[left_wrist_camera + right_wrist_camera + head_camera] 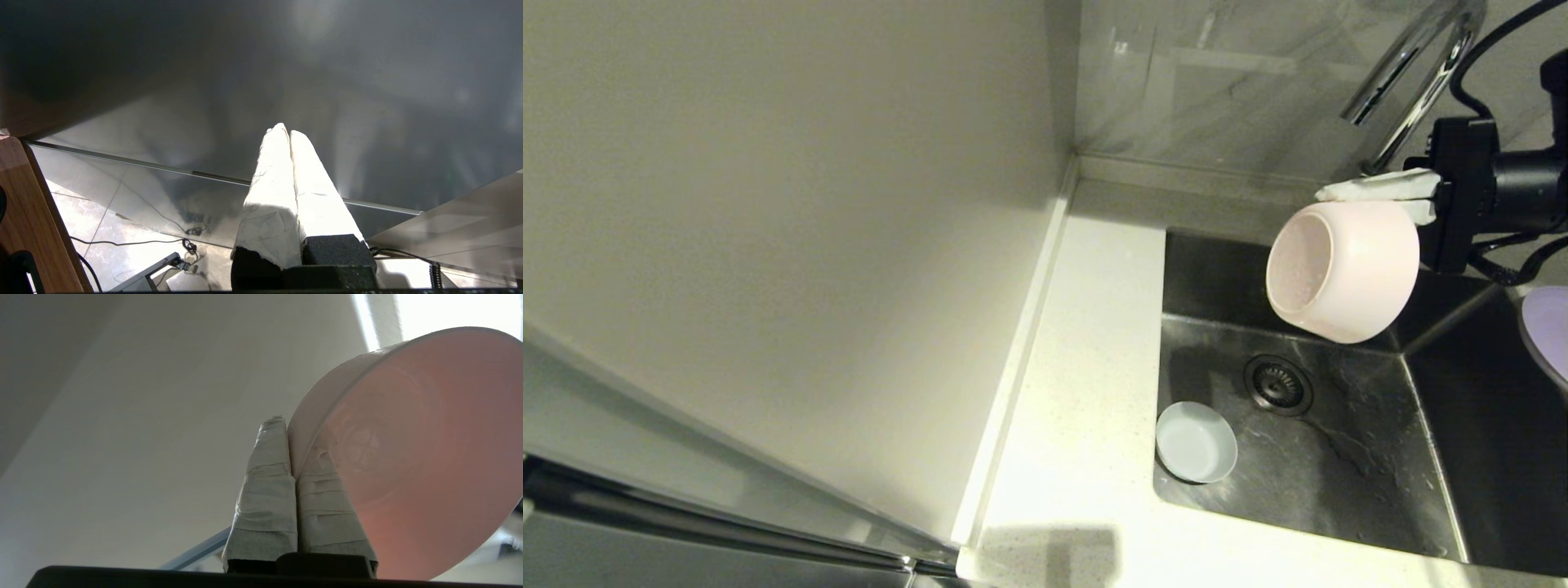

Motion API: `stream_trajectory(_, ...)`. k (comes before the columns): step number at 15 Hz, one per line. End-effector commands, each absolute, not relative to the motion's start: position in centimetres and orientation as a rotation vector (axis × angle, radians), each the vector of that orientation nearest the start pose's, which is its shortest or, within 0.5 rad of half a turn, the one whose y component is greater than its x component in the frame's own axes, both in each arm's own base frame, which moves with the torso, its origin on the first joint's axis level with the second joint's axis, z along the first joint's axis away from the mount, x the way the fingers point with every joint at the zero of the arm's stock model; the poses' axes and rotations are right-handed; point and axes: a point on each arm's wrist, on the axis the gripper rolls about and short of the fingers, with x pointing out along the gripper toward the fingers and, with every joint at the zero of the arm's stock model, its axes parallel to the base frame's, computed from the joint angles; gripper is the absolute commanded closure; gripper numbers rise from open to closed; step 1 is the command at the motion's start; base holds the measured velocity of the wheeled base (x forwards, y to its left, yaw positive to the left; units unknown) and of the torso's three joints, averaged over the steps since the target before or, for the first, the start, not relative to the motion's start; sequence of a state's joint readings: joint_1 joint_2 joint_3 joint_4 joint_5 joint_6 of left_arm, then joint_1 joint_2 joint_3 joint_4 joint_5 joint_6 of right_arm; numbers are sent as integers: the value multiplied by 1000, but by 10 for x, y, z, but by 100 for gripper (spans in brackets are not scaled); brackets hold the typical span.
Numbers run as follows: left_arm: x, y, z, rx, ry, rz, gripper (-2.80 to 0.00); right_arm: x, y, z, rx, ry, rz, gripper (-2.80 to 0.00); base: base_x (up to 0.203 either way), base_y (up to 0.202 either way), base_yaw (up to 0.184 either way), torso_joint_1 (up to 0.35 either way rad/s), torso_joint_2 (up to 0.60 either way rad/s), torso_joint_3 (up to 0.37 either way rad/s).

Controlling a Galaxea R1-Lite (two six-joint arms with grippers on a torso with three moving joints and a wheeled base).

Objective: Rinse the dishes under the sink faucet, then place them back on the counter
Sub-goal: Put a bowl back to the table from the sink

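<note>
The pale pink cup (1343, 269) hangs on its side over the sink (1339, 490), mouth facing right, just below the spout of the chrome faucet (1413, 65). My right gripper (1331, 196) is shut on its rim; in the right wrist view the gripper (288, 433) has one taped finger inside the cup (408, 457) and one outside. No water runs. The blue-white bowl (1195, 442) lies against the basin's left wall. The lilac plate (1547, 331) peeks in at the right edge. My left gripper (286, 130) is shut on nothing, parked low, out of the head view.
The white speckled counter (1078, 367) runs along the sink's left side, bounded by a cream wall panel (809, 204). The round drain strainer (1278, 384) sits in the wet basin floor. A marble backsplash stands behind the faucet.
</note>
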State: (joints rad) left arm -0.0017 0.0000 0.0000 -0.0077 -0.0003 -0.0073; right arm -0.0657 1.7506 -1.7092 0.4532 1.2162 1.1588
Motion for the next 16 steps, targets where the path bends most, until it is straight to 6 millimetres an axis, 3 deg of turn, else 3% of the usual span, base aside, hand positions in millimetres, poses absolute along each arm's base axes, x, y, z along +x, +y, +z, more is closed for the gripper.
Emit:
stream_trajectory(1,-23,0,75,-8,-5,-2,0,310,-2,321,1319,1046,772,0,0,0,0,0,0,0)
stream_trajectory(3,-23,0,75,-8,-5,-2,0,307,-8,305,1291,1034,758,0,0,0,0,0,0,0)
stream_trajectory(4,-23,0,75,-8,-5,-2,0,303,-12,314,1204,955,795,0,0,0,0,0,0,0)
stream_trajectory(6,-23,0,75,-8,-5,-2,0,289,-19,336,905,721,889,0,0,0,0,0,0,0)
stream_trajectory(8,-23,0,75,-8,-5,-2,0,276,-21,345,539,492,897,0,0,0,0,0,0,0)
stream_trajectory(10,-23,0,75,-8,-5,-2,0,269,-23,340,85,307,809,0,0,0,0,0,0,0)
stream_trajectory(12,-23,0,75,-8,-5,-2,0,266,-29,326,-287,289,613,0,0,0,0,0,0,0)
stream_trajectory(16,-23,0,75,-8,-5,-2,0,268,-52,318,-523,307,278,0,0,0,0,0,0,0)
